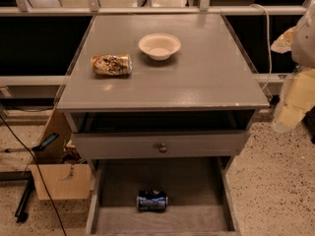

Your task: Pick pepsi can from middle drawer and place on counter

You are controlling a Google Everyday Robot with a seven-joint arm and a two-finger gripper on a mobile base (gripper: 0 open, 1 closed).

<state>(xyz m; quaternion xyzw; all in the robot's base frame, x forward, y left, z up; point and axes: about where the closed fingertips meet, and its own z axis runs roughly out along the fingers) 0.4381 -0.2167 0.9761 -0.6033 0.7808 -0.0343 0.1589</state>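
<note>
The pepsi can [152,200] is lying on its side on the bare floor of the middle drawer [197,186]. That's down at 6 o'clock in the view, roughly centred between the side walls. The gripper [294,102] hangs way out at 3 o'clock, off the right edge of the desk [197,77] and well apart from the can. It's spread wide, not pressed together.

My take: this is the reach-in, nothing is grabbed yet. The drawer front with the knob [162,145] sits over the back of the open drawer, so I'd come in from the 6 o'clock side and drop onto the can from above. Pinch across the round body, not end to end, since a lying can probably rolls if nudged. For the drop-off, the desk has bare space around 4 o'clock, away from the bowl [159,46] at 12 and the tan can [111,65] at 10.

The can itself is small and dark blue, with white and dark markings and silver ends. Its long axis runs 9 to 3.
</note>
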